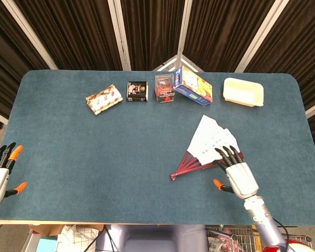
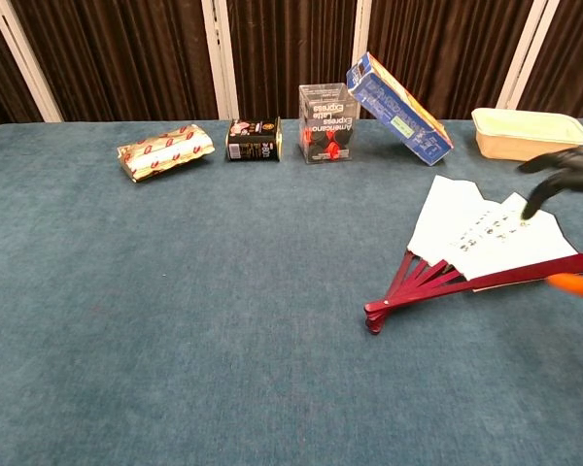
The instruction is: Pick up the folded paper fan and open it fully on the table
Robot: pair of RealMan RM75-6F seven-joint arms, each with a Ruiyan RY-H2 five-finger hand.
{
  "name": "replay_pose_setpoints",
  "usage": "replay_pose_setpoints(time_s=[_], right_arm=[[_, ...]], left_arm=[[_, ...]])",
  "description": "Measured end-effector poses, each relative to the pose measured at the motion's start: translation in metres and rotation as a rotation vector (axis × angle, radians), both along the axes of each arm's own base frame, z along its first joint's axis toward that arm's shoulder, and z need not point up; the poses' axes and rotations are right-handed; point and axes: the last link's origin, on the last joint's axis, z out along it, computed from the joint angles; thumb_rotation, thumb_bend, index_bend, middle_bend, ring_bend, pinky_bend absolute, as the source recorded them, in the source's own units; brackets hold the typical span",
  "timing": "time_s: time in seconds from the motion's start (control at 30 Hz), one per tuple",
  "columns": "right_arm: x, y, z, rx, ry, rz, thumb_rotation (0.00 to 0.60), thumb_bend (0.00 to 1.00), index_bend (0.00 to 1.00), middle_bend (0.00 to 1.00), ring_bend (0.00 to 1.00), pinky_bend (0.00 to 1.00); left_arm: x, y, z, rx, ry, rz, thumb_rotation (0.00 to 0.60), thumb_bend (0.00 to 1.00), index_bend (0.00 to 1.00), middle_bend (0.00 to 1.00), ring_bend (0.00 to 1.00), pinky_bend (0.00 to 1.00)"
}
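The paper fan (image 1: pixel 209 140) lies partly spread right of the table's middle, white leaf toward the back and red ribs (image 1: pixel 188 165) meeting at a pivot near the front. In the chest view the fan (image 2: pixel 471 231) sits at the right. My right hand (image 1: pixel 236 172) hangs over the fan's right end, dark fingers apart and pointing at the leaf, holding nothing. Its fingers (image 2: pixel 564 170) show above the paper in the chest view; whether they touch it is unclear. My left hand (image 1: pixel 0 173) stays open at the table's front left corner, far from the fan.
Along the back stand a gold-red packet (image 1: pixel 103 100), a black box (image 1: pixel 137 91), a clear box (image 1: pixel 165 88), a blue carton (image 1: pixel 193 86) leaning on it, and a cream tray (image 1: pixel 243 92). The table's front edge runs just behind my right wrist.
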Motion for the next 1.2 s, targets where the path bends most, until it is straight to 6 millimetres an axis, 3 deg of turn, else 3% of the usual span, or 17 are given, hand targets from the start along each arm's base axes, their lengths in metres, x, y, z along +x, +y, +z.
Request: replay_pose_setpoints(time_s=[0.33, 0.6, 1.2], right_arm=[[0.017, -0.009, -0.048, 0.048, -0.006, 0.01, 0.6, 0.27, 0.47, 0.17, 0.06, 0.0], [0.018, -0.018, -0.075, 0.061, 0.006, -0.005, 0.6, 0.27, 0.48, 0.18, 0.06, 0.0], [0.007, -0.037, -0.095, 0.001, -0.02, -0.059, 0.6, 0.27, 0.52, 0.2, 0.07, 0.0]], left_arm=[[-0.001, 0.001, 0.0, 0.0, -0.003, 0.014, 0.6, 0.0, 0.0, 0.0, 0.0, 0.0], [-0.003, 0.004, 0.0, 0.001, -0.012, 0.027, 0.6, 0.0, 0.0, 0.0, 0.0, 0.0], [-0.003, 0.007, -0.002, 0.001, -0.014, 0.03, 0.6, 0.0, 0.0, 0.0, 0.0, 0.0]])
